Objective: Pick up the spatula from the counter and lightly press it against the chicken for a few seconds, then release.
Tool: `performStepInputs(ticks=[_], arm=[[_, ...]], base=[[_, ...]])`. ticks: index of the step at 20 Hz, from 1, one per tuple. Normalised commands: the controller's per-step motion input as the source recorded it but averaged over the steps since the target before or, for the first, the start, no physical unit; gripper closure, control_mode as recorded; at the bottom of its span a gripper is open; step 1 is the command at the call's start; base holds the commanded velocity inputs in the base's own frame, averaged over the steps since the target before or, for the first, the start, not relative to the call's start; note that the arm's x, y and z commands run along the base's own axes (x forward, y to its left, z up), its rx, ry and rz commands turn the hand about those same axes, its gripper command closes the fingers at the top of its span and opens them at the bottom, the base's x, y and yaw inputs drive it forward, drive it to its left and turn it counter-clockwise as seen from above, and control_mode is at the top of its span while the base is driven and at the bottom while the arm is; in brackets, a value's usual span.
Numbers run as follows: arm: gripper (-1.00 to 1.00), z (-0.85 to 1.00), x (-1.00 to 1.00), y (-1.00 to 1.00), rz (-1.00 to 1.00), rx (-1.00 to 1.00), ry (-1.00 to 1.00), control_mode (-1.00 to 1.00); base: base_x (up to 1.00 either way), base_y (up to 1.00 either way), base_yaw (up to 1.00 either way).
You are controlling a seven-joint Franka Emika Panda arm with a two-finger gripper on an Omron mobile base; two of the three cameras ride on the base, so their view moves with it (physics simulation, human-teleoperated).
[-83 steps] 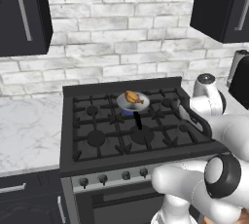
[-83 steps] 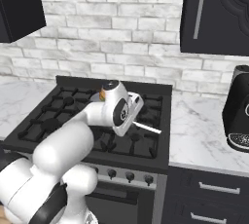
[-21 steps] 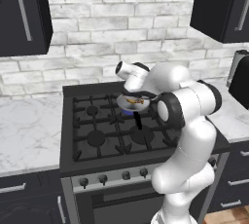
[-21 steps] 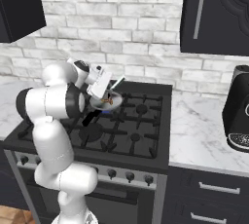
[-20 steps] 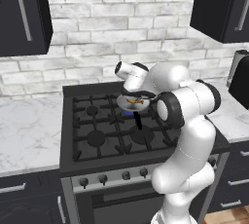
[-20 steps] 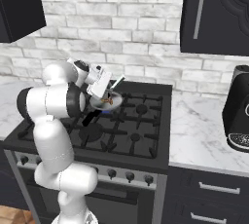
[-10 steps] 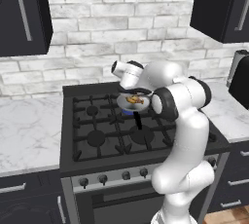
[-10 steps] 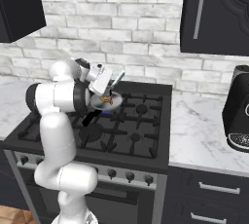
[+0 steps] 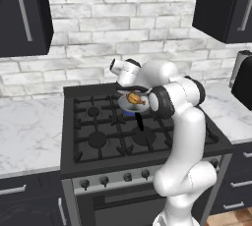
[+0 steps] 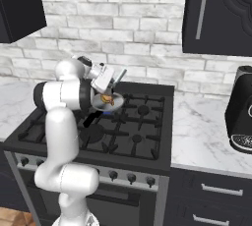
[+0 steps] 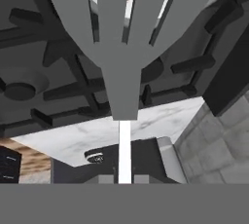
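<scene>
Black stove (image 9: 98, 141), white brick wall behind. Pan (image 9: 123, 108) on rear burner, chicken (image 9: 134, 98) inside. Since four seconds back, arm swings from right-hand side of stove to over pan; over last second, only small drift. Gripper (image 10: 108, 79) jaws clamped on spatula (image 10: 118, 74) handle, blade angled just above chicken. Contact not confirmed; pressing step likely just starting.

text: none readable right now | stove knobs (image 9: 104, 180): any markings too small to make out | coffee machine (image 10: 241, 112) at the right end of the worktop: dark front, no legible brand or label
</scene>
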Motion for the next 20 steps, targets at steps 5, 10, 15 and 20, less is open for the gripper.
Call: performStepInputs(ticks=[5, 10, 15, 20], arm=[[1.0, 0.0, 0.22, 0.09, 0.0, -0.01, 0.07, -1.0], [1.0, -0.04, 0.15, 0.01, 0.0, 0.0, 0.07, -1.0], [1.0, -0.11, 0.12, 0.0, 0.0, 0.0, 0.07, -1.0], [1.0, -0.15, 0.07, 0.01, 0.0, 0.0, 0.07, -1.0]], base=[[0.0, 0.0, 0.0], [0.0, 0.0, 0.0], [0.0, 0.0, 0.0], [0.0, 0.0, 0.0]])
